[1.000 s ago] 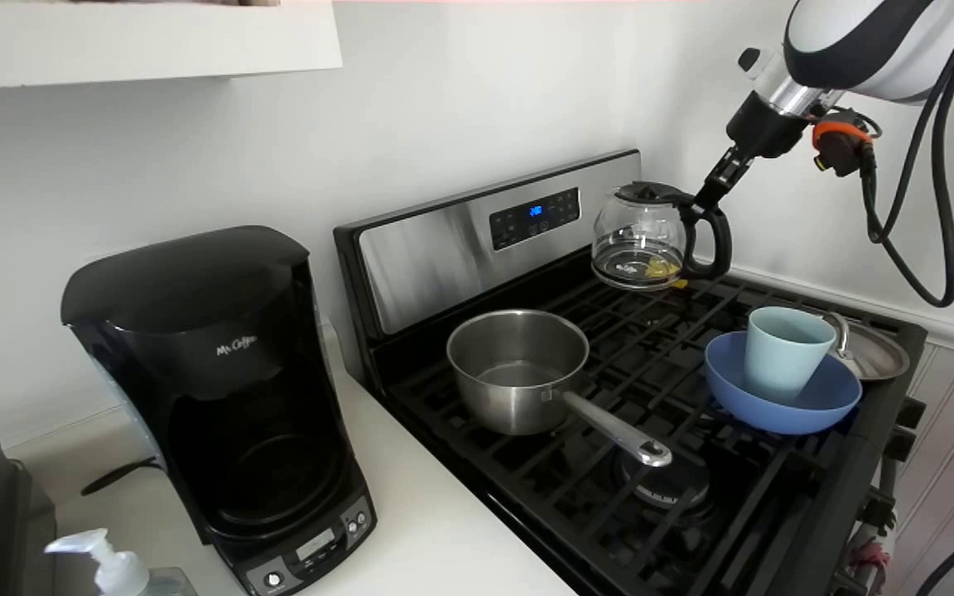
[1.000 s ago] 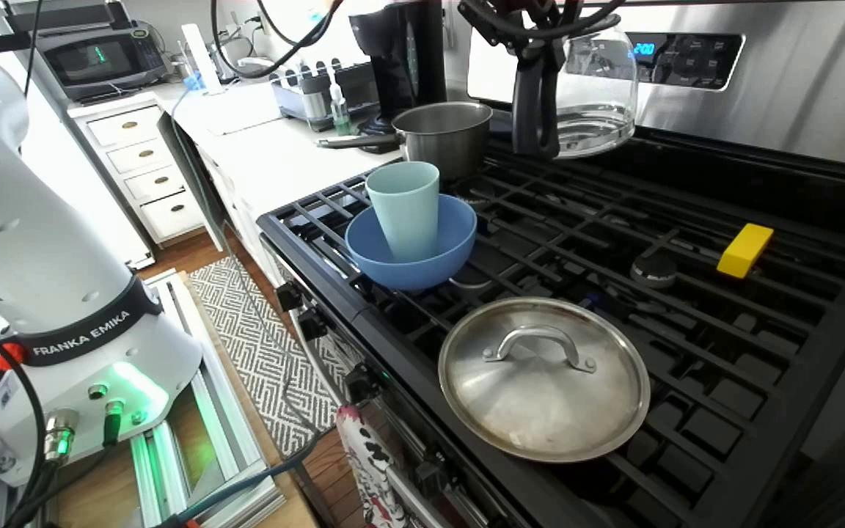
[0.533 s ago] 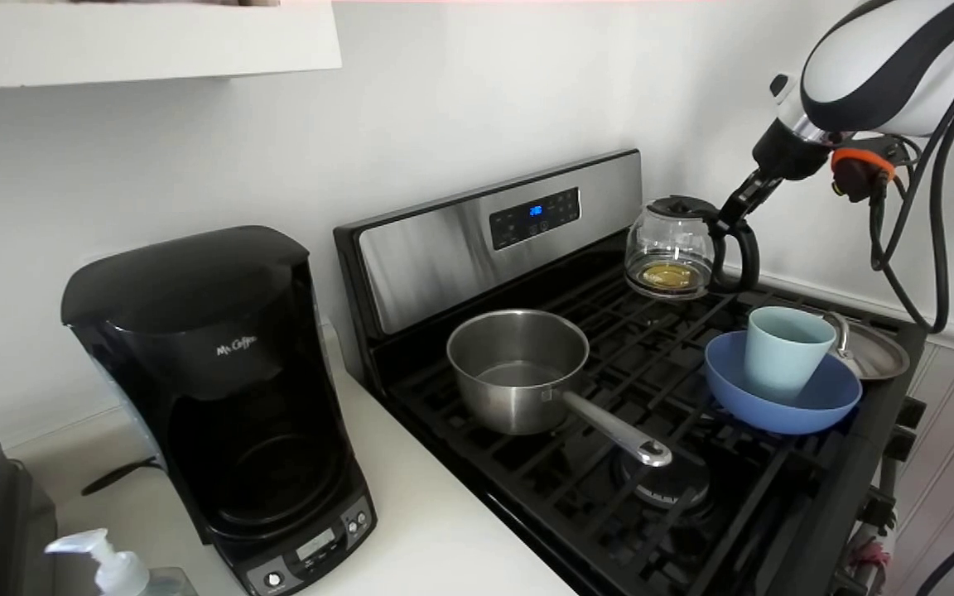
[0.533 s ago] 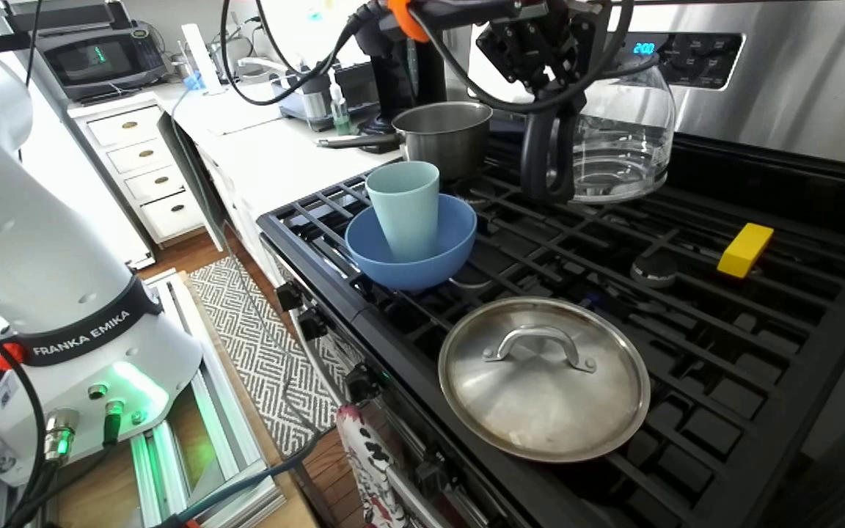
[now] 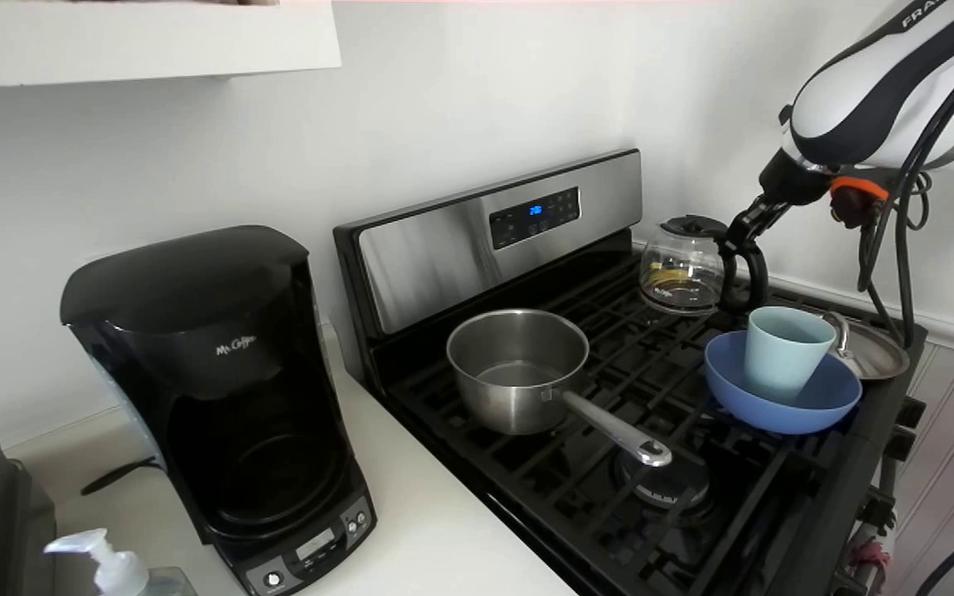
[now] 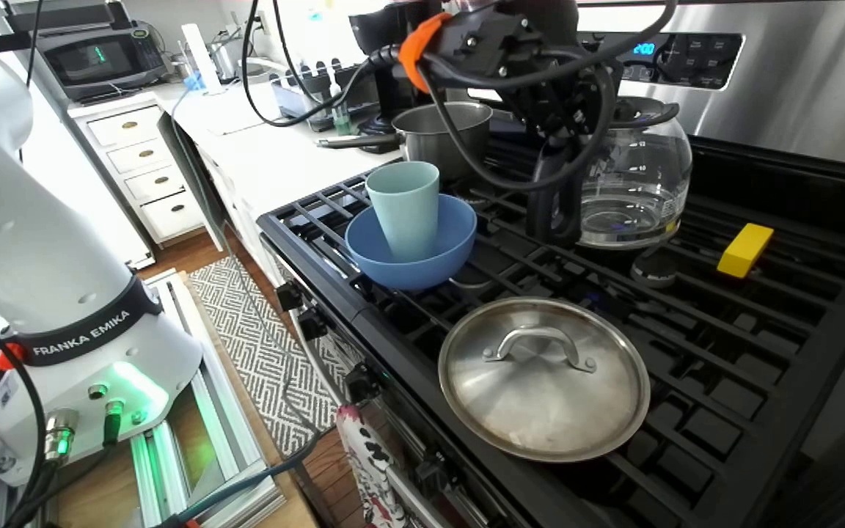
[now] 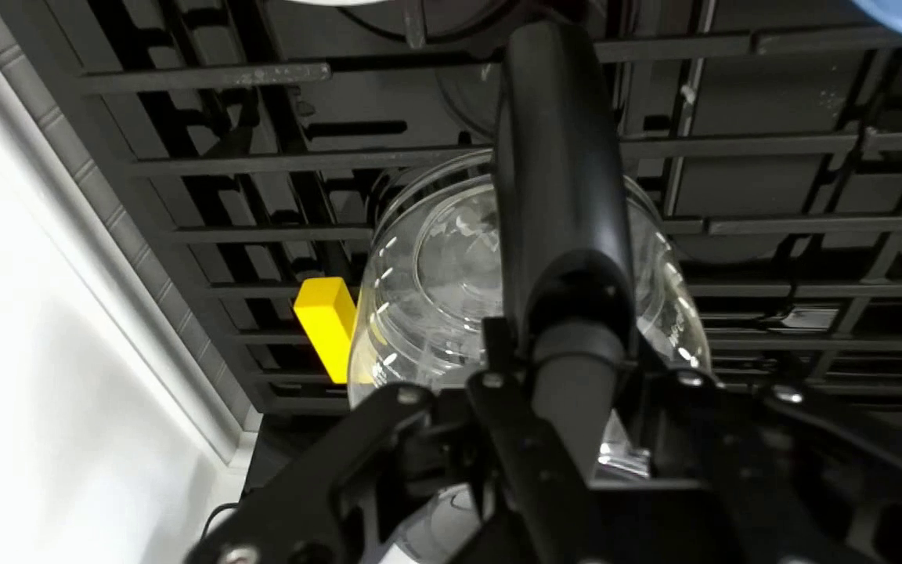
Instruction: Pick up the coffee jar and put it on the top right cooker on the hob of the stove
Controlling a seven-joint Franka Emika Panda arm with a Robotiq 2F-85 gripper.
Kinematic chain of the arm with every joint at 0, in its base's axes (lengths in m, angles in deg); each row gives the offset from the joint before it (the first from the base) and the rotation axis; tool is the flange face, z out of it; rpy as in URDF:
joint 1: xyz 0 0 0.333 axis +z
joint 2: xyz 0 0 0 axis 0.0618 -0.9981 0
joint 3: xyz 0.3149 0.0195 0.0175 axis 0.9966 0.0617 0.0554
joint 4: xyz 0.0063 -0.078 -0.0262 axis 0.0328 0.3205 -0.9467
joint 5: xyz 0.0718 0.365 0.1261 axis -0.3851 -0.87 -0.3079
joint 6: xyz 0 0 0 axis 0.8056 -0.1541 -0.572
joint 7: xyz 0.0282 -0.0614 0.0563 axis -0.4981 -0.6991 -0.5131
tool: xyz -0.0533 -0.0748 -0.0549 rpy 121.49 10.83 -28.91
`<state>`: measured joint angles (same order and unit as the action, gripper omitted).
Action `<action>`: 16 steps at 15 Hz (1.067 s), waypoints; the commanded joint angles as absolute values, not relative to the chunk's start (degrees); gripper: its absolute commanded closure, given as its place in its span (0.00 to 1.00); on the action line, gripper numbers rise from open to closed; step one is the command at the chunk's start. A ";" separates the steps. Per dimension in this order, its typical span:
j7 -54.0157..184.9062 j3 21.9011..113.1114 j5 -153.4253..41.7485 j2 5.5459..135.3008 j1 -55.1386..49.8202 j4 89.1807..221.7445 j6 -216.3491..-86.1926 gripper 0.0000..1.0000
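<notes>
The coffee jar, a clear glass carafe with black lid and handle, shows in both exterior views and in the wrist view. My gripper is shut on its black handle; it also shows in the wrist view. The jar hangs roughly upright, low over the back right part of the black stove. I cannot tell whether its base touches the grates. The top right cooker shows as a round black cap under the bars, partly overlapped by the jar's base in that exterior view.
A yellow block lies on the grates beside the jar. A blue bowl with a pale cup and a steel lid are towards the front. A steel saucepan stands back left. The coffee machine is on the counter.
My gripper has carried the coffee jar away from the saucepan, towards the stove's right side, and lowered it closer to the grates. The other objects have not moved.
</notes>
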<state>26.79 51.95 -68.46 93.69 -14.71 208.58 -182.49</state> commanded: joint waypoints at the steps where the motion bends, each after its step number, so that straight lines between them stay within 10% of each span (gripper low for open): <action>1: 26.53 51.73 -71.47 93.23 -13.80 207.79 -182.74 0.92; 16: 25.35 51.94 -75.18 88.11 -12.97 204.64 -182.49 0.92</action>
